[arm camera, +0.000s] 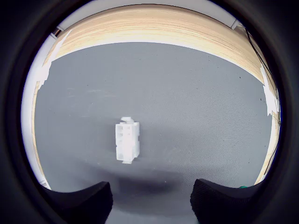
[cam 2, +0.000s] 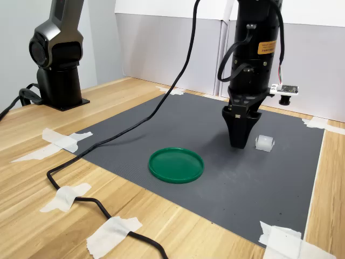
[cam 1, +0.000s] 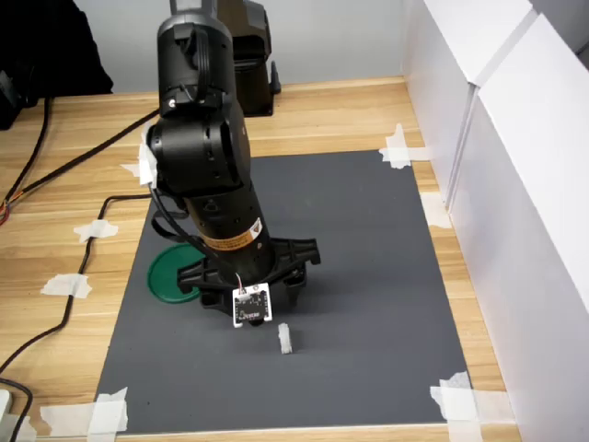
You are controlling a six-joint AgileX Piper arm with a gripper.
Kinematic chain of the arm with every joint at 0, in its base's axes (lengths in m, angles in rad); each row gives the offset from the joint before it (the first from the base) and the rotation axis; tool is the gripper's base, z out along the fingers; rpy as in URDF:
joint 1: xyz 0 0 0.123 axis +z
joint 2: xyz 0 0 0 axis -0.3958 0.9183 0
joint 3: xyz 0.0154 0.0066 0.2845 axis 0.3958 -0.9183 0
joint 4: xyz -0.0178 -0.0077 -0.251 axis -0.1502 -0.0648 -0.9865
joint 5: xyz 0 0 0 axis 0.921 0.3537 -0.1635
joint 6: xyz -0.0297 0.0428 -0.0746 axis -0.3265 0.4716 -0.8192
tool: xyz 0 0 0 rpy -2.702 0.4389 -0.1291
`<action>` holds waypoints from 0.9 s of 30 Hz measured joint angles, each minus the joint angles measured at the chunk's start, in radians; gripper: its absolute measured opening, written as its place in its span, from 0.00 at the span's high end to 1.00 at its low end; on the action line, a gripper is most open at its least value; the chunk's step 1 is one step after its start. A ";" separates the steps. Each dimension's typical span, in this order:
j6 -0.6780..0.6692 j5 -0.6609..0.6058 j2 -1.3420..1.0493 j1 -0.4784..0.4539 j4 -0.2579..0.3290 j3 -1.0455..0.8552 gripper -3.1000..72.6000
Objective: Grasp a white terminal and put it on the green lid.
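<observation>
Nothing is done yet. The white terminal [cam 2: 264,143] lies free on the grey mat [cam 2: 280,183], well apart from the empty green lid [cam 2: 176,165]. The hand [cam 2: 237,141] hangs just beside the terminal, its fingers spread and holding nothing. Grasp, carry and placing remain.

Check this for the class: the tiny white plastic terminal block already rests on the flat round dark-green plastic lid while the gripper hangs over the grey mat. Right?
Not quite. In the second exterior view the tiny white plastic terminal block lies on the grey mat, apart from the flat round dark-green plastic lid. The gripper does hang over the mat.
</observation>
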 joint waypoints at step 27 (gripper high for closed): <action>-0.009 0.121 0.007 0.000 0.003 0.000 0.03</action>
